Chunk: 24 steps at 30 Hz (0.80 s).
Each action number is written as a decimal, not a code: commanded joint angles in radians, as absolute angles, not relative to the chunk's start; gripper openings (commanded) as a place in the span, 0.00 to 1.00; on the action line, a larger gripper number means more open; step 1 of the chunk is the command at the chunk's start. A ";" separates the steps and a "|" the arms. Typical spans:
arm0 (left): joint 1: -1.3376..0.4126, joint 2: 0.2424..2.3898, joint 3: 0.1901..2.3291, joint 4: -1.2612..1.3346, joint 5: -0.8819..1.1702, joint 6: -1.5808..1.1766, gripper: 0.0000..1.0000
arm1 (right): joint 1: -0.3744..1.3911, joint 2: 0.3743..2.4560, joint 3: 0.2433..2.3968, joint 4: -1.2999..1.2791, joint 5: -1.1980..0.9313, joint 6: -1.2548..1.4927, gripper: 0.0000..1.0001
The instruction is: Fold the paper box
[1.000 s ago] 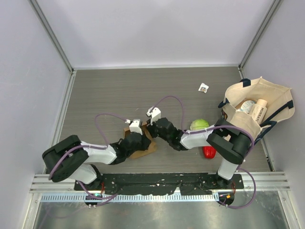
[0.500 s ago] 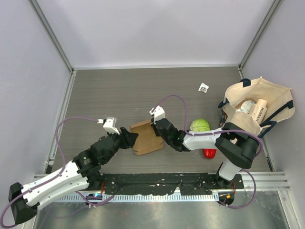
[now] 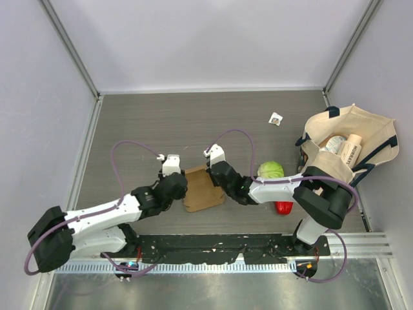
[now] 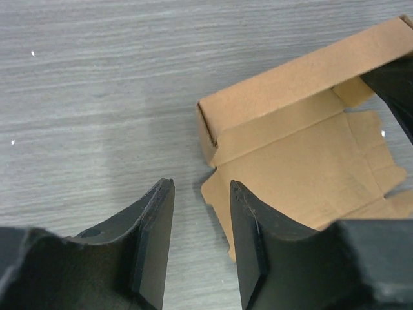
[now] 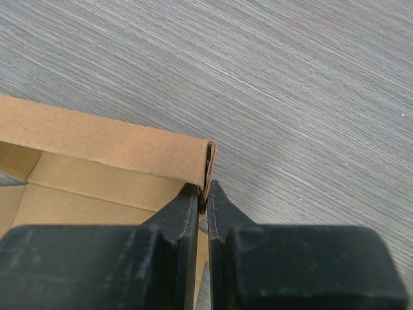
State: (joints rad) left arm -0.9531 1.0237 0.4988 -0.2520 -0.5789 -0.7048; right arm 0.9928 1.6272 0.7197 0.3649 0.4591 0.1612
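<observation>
Top external view gives me the paper box (image 3: 202, 188) lying on the table (image 3: 161, 129) between my two grippers, partly folded, open side up. My right gripper (image 5: 205, 194) is pinched on the box's far right corner. On the right wrist camera the two fingers are closed thin on the end of the upright wall, with cardboard between them. My left gripper (image 4: 200, 188) sits at the box's left edge, jaws a moderate way apart and nothing in them. On the left wrist camera the near corner of the box lies just ahead of the right-hand finger; I cannot tell whether it touches. One side wall stands up and the inner flaps lie flat. A green cabbage (image 3: 270, 170) sits right of the box, apart from it. A cream tote bag (image 3: 319, 126) stands farther right.
</observation>
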 commanded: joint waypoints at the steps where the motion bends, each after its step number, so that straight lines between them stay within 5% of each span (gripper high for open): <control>1: -0.951 1.150 0.597 -0.193 -0.672 -0.657 0.42 | 0.989 1.592 0.727 0.382 0.459 0.189 0.00; 6: -0.951 1.247 0.624 -0.158 -0.741 -0.650 0.38 | 0.991 1.612 0.747 0.371 0.483 0.218 0.00; 10: -0.954 1.298 0.635 -0.137 -0.796 -0.661 0.22 | 1.005 1.647 0.759 0.353 0.550 0.256 0.00; 15: -0.954 1.322 0.620 -0.080 -0.784 -0.689 0.14 | 1.116 1.718 0.833 0.296 0.912 0.354 0.00; 24: -0.953 1.305 0.551 0.116 -0.727 -0.675 0.01 | 1.137 1.773 0.836 0.345 0.953 0.459 0.00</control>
State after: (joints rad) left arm -0.9478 1.3209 0.5686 -0.0513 -0.7383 -0.6743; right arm 1.1294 1.7554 0.8051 0.3126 0.8909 0.3939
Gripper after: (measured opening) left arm 0.054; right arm 0.118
